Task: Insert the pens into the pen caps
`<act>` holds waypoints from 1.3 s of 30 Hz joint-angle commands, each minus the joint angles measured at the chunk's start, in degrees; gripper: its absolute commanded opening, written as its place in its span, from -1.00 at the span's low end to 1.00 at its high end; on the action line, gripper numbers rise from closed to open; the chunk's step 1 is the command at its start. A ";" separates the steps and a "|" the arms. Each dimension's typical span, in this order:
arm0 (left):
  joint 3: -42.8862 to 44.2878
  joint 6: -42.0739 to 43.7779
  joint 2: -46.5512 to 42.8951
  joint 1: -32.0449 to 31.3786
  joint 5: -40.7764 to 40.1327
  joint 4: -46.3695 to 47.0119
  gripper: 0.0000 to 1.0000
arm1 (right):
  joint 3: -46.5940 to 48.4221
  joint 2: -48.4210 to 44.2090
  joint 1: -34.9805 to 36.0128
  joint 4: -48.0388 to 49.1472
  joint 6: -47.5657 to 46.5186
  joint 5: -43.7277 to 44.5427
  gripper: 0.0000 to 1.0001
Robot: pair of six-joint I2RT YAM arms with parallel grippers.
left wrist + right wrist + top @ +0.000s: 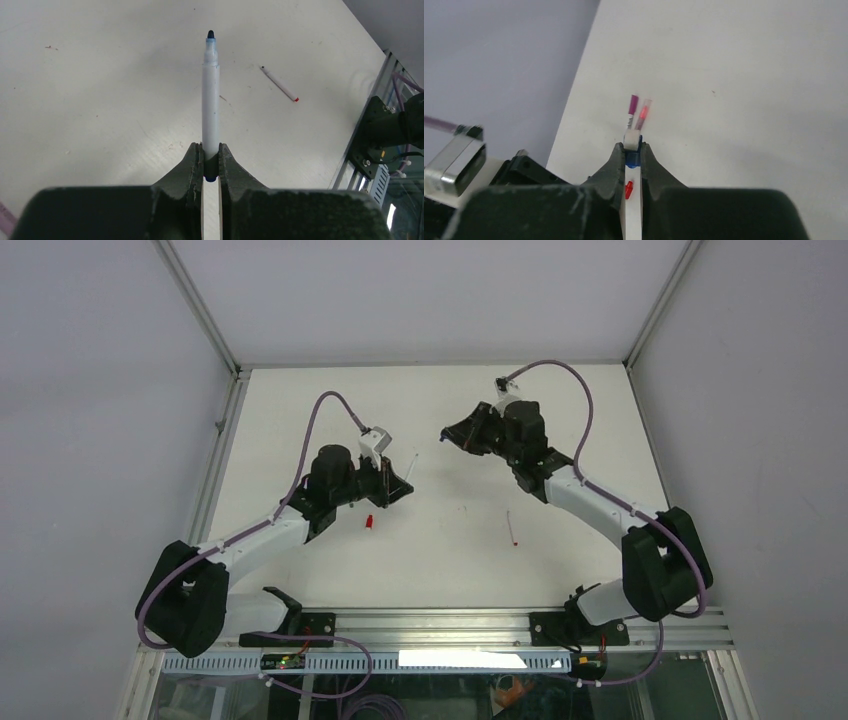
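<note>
We see both arms bolted to a ribbed metal rail (450, 624) at the near edge of the worktop (450, 575). The left arm (250, 538) rises from its dark base and slants away to the right. The right arm (600, 502) mirrors it, slanting away to the left. The two claws face each other over the middle of the worktop, with the right one farther back.

The left claw (210, 151) is clamped on a white pen (210, 100), a slim, smooth, round barrel gripped near its dark-blue tail end. The pen sticks straight out past the fingers (187, 167) and has a pale blue neck and a small dark tip. The right claw (632, 149) is pinched on a blue cap (631, 160), short and stubby, whose pale end pokes out just past the fingertips. Both claws are matte, dark and wedge-shaped.

The worktop is white, flat and lightly scuffed. On it a red cap (369, 522) lies just nearside of the left claw, touching nothing. A second pen (511, 527), thin and pale with a red tip at its near end, lies well to the cap's right, on bare worktop nearside of the right arm. Beyond the blue cap, in the right wrist view, we see two blurred things side by side, a magenta-ended stick (633, 105) and a red-pink stick (643, 113). We cannot tell whether they touch.
</note>
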 commanded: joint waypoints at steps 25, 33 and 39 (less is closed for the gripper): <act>-0.71 -3.66 -2.25 -2.26 0.54 8.23 -1.00 | -4.55 -5.04 4.95 15.75 -3.57 -10.01 -1.00; -0.70 -4.36 -1.64 -2.26 0.97 9.49 -1.00 | -4.06 -3.95 5.66 15.99 -3.39 -10.33 -1.00; -0.83 -4.49 -2.08 -2.26 1.03 9.56 -1.00 | -4.01 -2.37 5.77 16.62 -3.09 -10.73 -1.00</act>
